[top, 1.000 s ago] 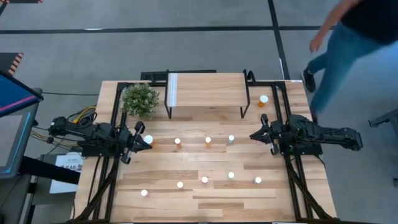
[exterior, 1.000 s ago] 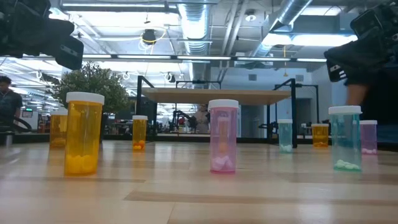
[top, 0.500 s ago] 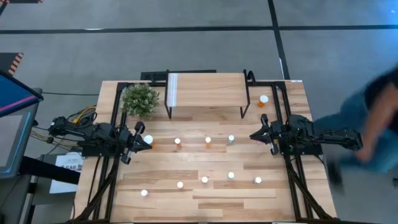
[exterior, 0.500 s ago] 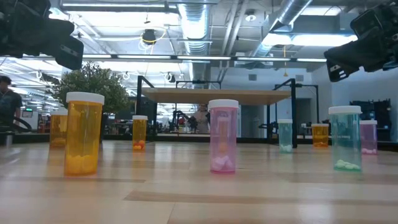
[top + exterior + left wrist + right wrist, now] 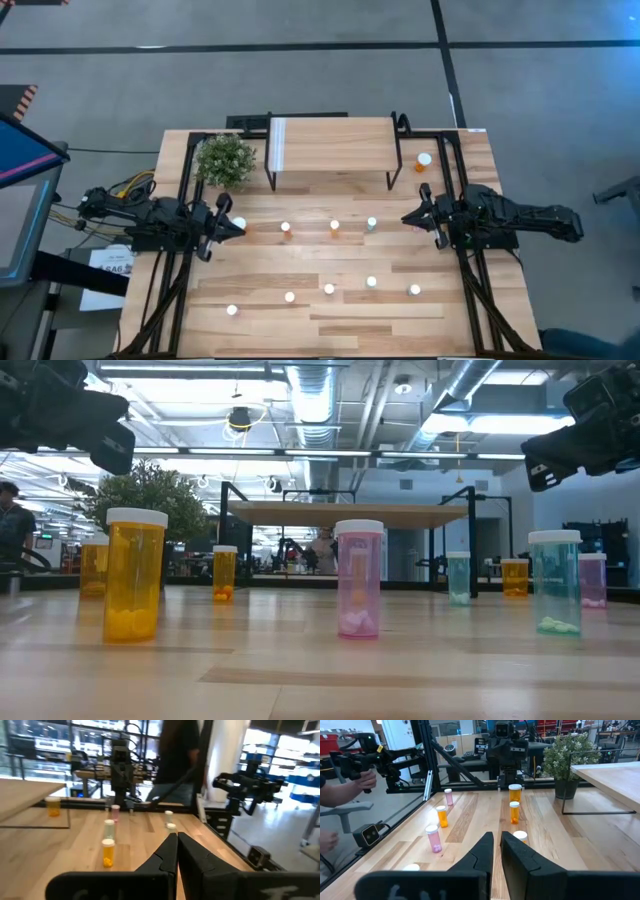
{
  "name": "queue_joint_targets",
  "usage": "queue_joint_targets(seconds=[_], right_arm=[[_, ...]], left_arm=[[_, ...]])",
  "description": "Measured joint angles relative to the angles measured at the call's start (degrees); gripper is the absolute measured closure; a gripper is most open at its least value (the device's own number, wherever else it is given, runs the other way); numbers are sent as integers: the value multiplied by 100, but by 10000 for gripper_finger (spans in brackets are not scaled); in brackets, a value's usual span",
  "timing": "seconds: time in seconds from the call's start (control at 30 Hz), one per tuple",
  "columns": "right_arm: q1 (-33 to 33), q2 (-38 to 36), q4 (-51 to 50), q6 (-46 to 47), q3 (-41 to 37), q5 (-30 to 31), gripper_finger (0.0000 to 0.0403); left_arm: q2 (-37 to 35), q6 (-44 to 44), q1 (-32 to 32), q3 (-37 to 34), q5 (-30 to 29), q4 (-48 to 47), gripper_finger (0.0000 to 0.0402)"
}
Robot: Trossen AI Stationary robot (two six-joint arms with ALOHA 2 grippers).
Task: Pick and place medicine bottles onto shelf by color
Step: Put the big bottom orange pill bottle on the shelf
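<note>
Left gripper (image 5: 236,227), fingers pinched shut and empty, sits right beside an upright bottle (image 5: 286,229); it's closest.

Pale planked wooden tabletop (image 5: 300,310) looks smooth with a slight sheen; low light-wood shelf (image 5: 330,145) on thin black metal legs is matt. Small translucent glossy plastic medicine bottles (image 5: 134,574) with matt white caps stand ahead of the matt black plastic right gripper (image 5: 496,847). Leafy green potted plant (image 5: 226,159) looks rough.

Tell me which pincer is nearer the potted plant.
Left. The left pincer sits just in front of the potted plant; the right pincer is across the table.
</note>
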Motion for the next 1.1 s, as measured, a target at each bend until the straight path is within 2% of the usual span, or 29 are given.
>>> queue_joint_targets(seconds=[0.1, 0.23, 0.53, 0.63, 0.73, 0.87, 1.1], right_arm=[[-2, -1, 0, 1, -2, -1, 342], [0, 0, 1, 1, 0, 0, 342], [0, 0, 1, 1, -1, 0, 342], [0, 0, 0, -1, -1, 1, 342], [-1, 0, 0, 0, 0, -1, 342], [-1, 1, 0, -1, 0, -1, 342], [-2, -1, 0, 1, -1, 1, 342]], left_arm=[[0, 252, 0, -1, -357, 136, 401], [-2, 129, 2, 0, -884, 211, 401], [4, -45, 4, 141, -1216, 355, 401], [-6, 120, 4, 277, -1492, 541, 401], [2, 255, 7, 401, -1773, 419, 401], [24, 114, 7, 619, -1831, 56, 401], [914, -373, 7, 1340, -2097, -980, 401]])
